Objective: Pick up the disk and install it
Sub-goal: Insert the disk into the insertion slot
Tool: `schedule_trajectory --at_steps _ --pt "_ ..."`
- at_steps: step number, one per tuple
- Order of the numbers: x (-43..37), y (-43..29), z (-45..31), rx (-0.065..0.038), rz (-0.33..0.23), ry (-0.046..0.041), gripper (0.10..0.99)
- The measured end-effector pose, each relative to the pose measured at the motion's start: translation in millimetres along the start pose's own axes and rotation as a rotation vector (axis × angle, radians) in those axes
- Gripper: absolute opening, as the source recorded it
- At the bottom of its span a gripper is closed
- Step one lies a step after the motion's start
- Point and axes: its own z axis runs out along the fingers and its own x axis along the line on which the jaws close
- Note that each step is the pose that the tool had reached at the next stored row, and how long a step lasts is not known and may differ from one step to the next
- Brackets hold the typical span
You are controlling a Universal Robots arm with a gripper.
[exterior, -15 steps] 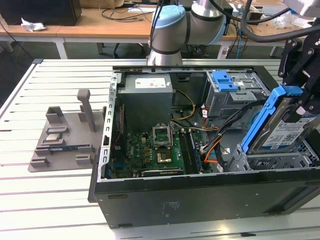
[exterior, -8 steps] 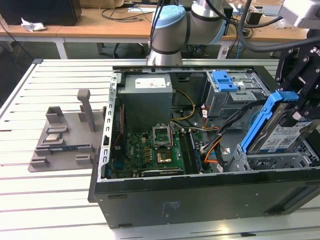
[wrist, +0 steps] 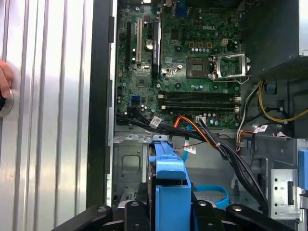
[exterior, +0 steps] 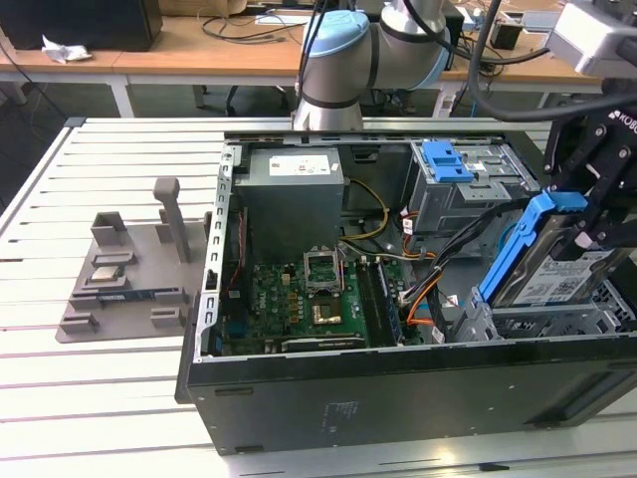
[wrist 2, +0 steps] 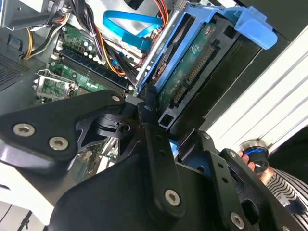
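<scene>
The disk (exterior: 553, 271), a silver drive with a white-and-blue label and blue rails, hangs tilted on edge over the grey drive bay (exterior: 557, 321) at the case's corner on the exterior view's right. My black gripper (exterior: 589, 211) is shut on its upper end. In the second wrist view the disk (wrist 2: 188, 72) shows its connector edge and blue rail, just beyond the fingers (wrist 2: 150, 126). In the first wrist view the blue rail (wrist: 169, 195) stands between the two fingers (wrist: 137, 211), above the bay floor (wrist: 126, 163).
The open black case (exterior: 398, 393) lies on a slatted table (exterior: 100, 398). Inside are the motherboard (exterior: 304, 299), a grey power-supply box (exterior: 292, 194), a drive cage with a blue latch (exterior: 448, 159) and loose cables (exterior: 438, 289). A grey fixture (exterior: 129, 269) sits outside. A person's hand (wrist: 4, 79) rests near the case.
</scene>
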Motion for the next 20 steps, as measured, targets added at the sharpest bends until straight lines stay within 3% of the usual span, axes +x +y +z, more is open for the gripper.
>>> schedule_trajectory --at_steps 12,20 --pt "0.1 -0.7 11.9 0.0 0.0 -0.0001 0.369" --pt "0.1 -0.8 12.9 0.0 0.0 -0.0001 0.38"
